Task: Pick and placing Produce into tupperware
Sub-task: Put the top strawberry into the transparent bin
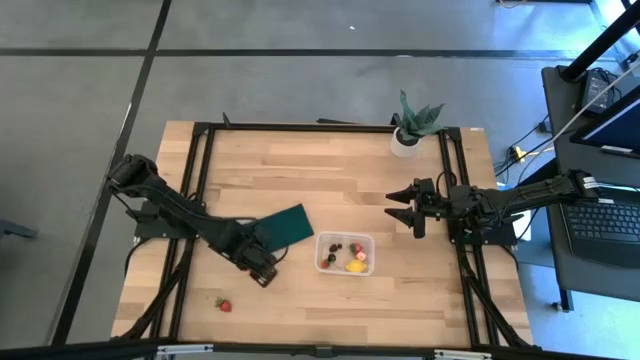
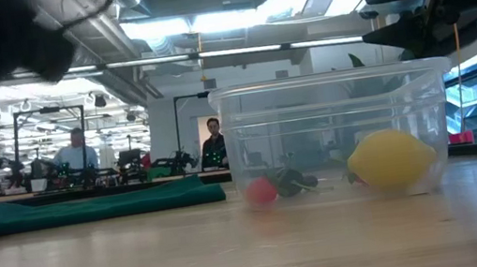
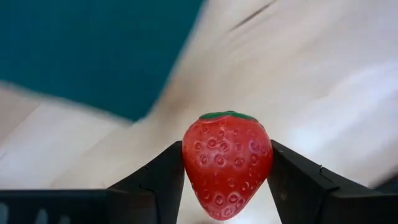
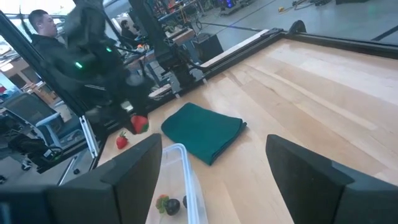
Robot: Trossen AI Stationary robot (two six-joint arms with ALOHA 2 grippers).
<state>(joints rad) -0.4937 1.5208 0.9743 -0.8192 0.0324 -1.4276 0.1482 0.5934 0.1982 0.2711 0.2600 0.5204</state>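
Note:
My left gripper point(image 1: 264, 270) is shut on a red strawberry point(image 3: 227, 163), above the table, left of the clear tupperware point(image 1: 345, 253). The tub stands on the table and holds a yellow lemon point(image 2: 390, 160), a red round fruit point(image 2: 261, 190), dark berries point(image 2: 289, 181) and a strawberry point(image 1: 356, 248). Another strawberry point(image 1: 224, 305) lies on the table near the front left. My right gripper point(image 1: 403, 210) is open and empty, above the table, right of and beyond the tub. My left gripper pinches the strawberry's two sides point(image 3: 189, 163) between its two fingers point(image 3: 163, 177). The green-capped end point(image 3: 226, 116) points away from the wrist. The strawberry is lifted clear of the table.
A dark green folded cloth point(image 1: 284, 226) lies just left of the tub, beyond my left gripper. A potted plant point(image 1: 410, 128) stands at the far edge. A black frame point(image 1: 200, 190) runs along the table's sides. People show in the room behind point(image 2: 213, 144).

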